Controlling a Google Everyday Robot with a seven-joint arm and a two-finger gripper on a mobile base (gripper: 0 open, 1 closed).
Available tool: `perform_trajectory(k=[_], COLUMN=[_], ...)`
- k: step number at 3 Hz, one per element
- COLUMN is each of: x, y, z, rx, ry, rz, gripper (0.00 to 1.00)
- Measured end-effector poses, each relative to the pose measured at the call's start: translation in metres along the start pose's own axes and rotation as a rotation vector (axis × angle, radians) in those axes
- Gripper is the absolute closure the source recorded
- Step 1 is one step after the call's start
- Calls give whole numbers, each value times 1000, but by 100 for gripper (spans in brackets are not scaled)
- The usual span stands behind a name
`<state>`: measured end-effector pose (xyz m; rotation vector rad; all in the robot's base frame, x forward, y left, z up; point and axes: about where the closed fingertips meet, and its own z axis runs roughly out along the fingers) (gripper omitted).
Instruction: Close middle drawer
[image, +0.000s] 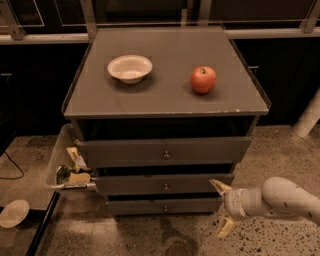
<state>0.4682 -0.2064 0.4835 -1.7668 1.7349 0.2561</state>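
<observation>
— Where is the grey wooden middle drawer found?
— Between the taller grey top drawer front and the narrow grey bottom front. It is pulled partly out, and its small round metal knob is untouched.
— And the white two-finger gripper?
— It is held low by the drawer's right end with its fingers spread apart, presumably so the front can be pushed in.
</observation>
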Motion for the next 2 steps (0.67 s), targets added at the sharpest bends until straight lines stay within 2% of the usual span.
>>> perform_trajectory(k=[1, 2], x=[-19, -17], y=[15, 20], z=[-65, -70], rx=[12, 10], ry=[-1, -4], rz=[-70, -66], gripper=[0, 0])
